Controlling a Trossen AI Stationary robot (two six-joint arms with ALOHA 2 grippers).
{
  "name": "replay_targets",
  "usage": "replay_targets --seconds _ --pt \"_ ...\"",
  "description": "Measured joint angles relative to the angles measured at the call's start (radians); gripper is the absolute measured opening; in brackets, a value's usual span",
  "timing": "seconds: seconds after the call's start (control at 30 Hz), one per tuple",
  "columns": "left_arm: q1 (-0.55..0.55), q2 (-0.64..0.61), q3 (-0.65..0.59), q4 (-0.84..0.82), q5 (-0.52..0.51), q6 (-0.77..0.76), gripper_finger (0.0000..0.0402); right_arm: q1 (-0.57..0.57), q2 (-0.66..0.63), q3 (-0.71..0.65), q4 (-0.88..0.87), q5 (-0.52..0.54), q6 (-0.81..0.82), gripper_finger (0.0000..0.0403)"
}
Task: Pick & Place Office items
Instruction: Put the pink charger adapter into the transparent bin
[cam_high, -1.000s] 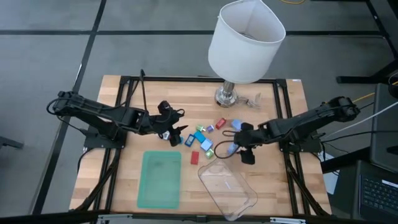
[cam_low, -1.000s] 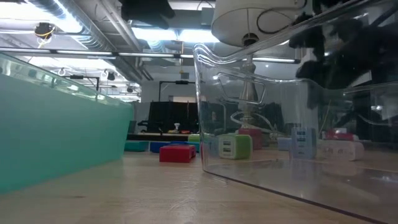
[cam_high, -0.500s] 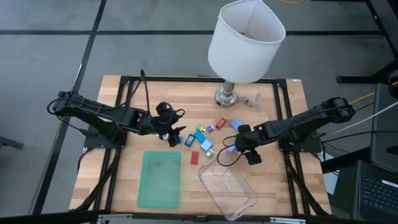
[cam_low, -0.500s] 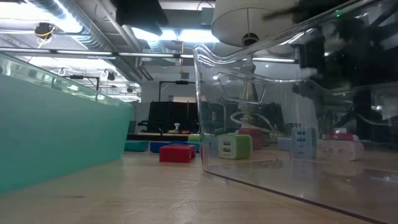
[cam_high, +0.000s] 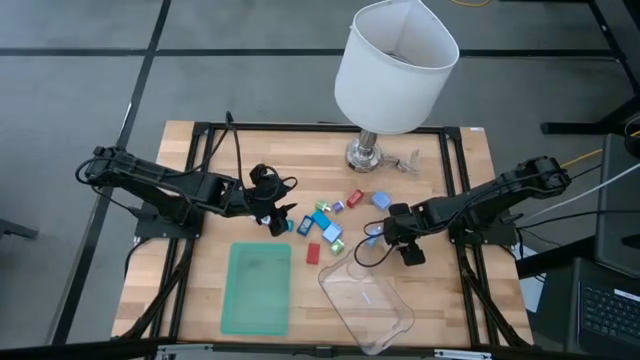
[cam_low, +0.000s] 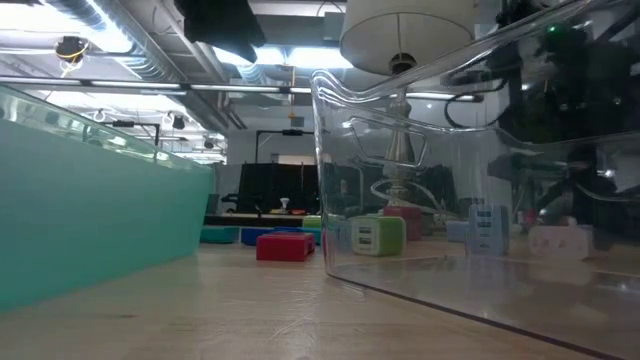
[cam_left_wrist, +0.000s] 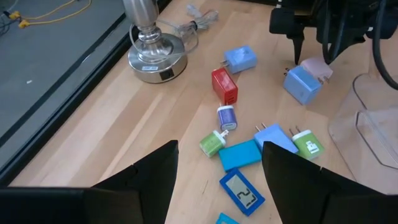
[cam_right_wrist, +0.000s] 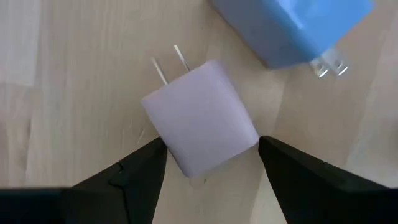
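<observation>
Setting: a robotics lab or workshop, not a home.
Workstation: 2 dark arms flank a wooden table (cam_high: 200, 300) on a black metal frame (cam_high: 205, 128), standing on a grey floor.
Ceiling: exposed ducts (cam_low: 150, 45) and strip lights (cam_low: 250, 55) in the low view.
Background: a dark equipment rack (cam_low: 275, 185), a laptop (cam_high: 610, 315), a yellow cable (cam_left_wrist: 37, 15).
Prop: 1 white-shaded lamp (cam_high: 395, 65).

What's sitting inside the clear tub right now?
Nothing visible: the clear tub looks empty from above. The chargers, including the white one between the right gripper's fingers, lie outside it.
</observation>
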Motion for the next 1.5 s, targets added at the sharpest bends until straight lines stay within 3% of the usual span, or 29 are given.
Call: replay_targets --seconds 0.3,0.63,1.03,1.17,1.3,1.5 --pt "0.000 0.000 0.000 0.001 0.000 -0.002 0.0226 0.000 0.000 0.093 -0.070 0.024 -0.080 0.0265" --pt "0.005 0.000 0.000 0.001 0.000 -0.011 0.0226 0.000 0.010 0.089 -0.031 -0.012 -0.176 0.0265" --pt "0.009 -0.001 -0.001 -0.019 -0.001 -0.015 0.0228 -0.003 0.171 0.087 0.043 -0.050 -0.217 0.0265" --pt "0.009 -0.001 -0.001 -0.021 0.000 -0.017 0.0226 -0.020 0.182 0.088 0.045 -0.033 -0.180 0.0252" --pt "0.012 -0.001 -0.001 -0.015 -0.001 -0.018 0.0224 -0.054 0.158 0.085 0.066 -0.016 -0.099 0.0194" --pt "0.036 -0.001 -0.001 -0.013 -0.003 -0.010 0.0224 -0.067 0.106 0.105 -0.011 0.047 0.026 0.0194"
